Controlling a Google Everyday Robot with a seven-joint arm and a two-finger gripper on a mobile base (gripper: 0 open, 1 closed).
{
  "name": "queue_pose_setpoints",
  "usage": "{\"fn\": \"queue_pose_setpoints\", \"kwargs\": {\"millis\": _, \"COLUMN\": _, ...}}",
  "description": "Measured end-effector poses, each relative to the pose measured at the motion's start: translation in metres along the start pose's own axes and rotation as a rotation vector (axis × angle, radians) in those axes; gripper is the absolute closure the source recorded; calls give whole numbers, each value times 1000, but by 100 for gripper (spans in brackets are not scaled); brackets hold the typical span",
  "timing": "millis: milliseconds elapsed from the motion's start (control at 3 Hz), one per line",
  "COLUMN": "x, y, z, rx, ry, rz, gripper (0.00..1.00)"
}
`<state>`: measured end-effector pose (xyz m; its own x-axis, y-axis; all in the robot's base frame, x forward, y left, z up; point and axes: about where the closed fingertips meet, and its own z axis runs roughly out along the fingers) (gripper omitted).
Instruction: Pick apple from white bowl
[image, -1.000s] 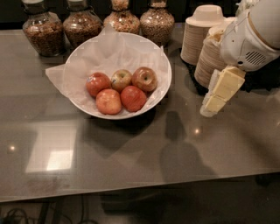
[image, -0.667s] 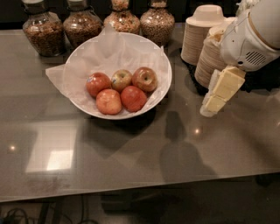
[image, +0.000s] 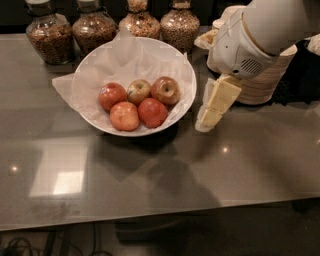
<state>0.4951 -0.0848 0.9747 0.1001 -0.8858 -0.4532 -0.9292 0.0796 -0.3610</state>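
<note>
The white bowl (image: 90, 75), wide and lined with crinkled white paper, stands at the back middle of the dark table. Several apples lie in it. The dull-red apple (image: 166, 90) with a yellowish patch around its stem dimple lies at the right of the group, next to a paler yellow-green apple (image: 138, 91). Three orange-red apples (image: 124, 116) lie to the left and front. My gripper (image: 207, 114) hangs from the white arm just outside the bowl's right rim, pointing down and left, above the table. It holds nothing.
Several glass jars of grains (image: 50, 37) stand in a row behind the bowl. Stacked beige paper bowls (image: 265, 77) stand at the right, partly behind my arm. The table's front edge (image: 150, 215) runs across the bottom.
My gripper has moved left, from over the table beside the stacked paper bowls to just outside the white bowl's right rim. The bowl and apples have not moved.
</note>
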Motion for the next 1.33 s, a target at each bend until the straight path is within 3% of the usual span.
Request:
{"fn": "queue_pose_setpoints", "kwargs": {"millis": 333, "x": -17, "y": -6, "z": 14, "rx": 1, "ry": -6, "rz": -47, "gripper": 0}}
{"fn": "queue_pose_setpoints", "kwargs": {"millis": 1333, "x": -19, "y": -19, "z": 26, "rx": 14, "ry": -46, "rz": -49, "gripper": 0}}
